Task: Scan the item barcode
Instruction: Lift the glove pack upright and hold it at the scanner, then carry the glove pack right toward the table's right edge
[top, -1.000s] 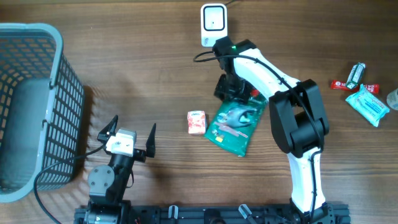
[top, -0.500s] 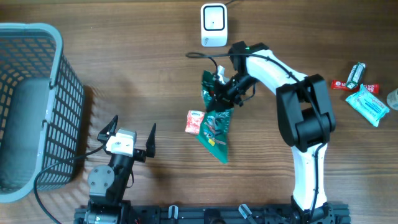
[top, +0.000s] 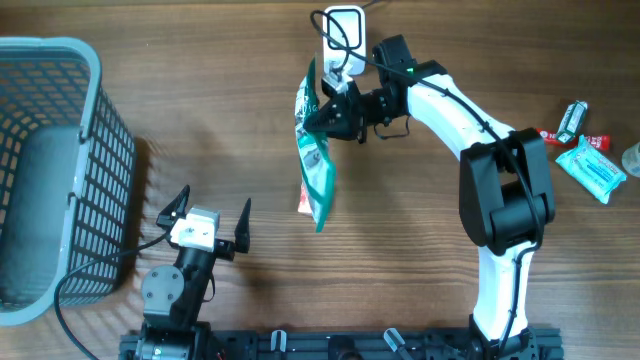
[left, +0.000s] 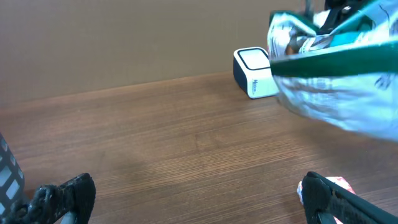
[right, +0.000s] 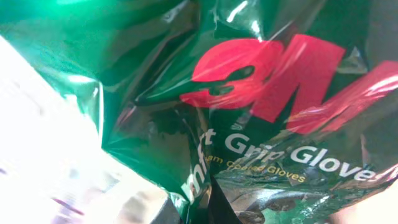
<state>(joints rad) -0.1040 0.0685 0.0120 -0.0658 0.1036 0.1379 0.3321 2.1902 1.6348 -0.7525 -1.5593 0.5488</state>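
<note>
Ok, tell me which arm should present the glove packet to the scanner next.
Right. The right claw is shut on the green glove packet, held up beside the white scanner. The left claw sits open and empty near the basket, away from both.

**Wooden worktop** (top: 200, 120), brown, with the grain running left to right. Far left: grey mesh basket (top: 110, 150) standing at the worktop's edge. Top centre: white scanner (top: 345, 25) (face upward). Centre: small red-and-white carton (top: 303, 207), only a sliver showing from overhead. Far right, lying close together: red wrapper (top: 545, 134), green-and-white stick pack (top: 572, 120) and pale blue packet (top: 592, 168).
</note>
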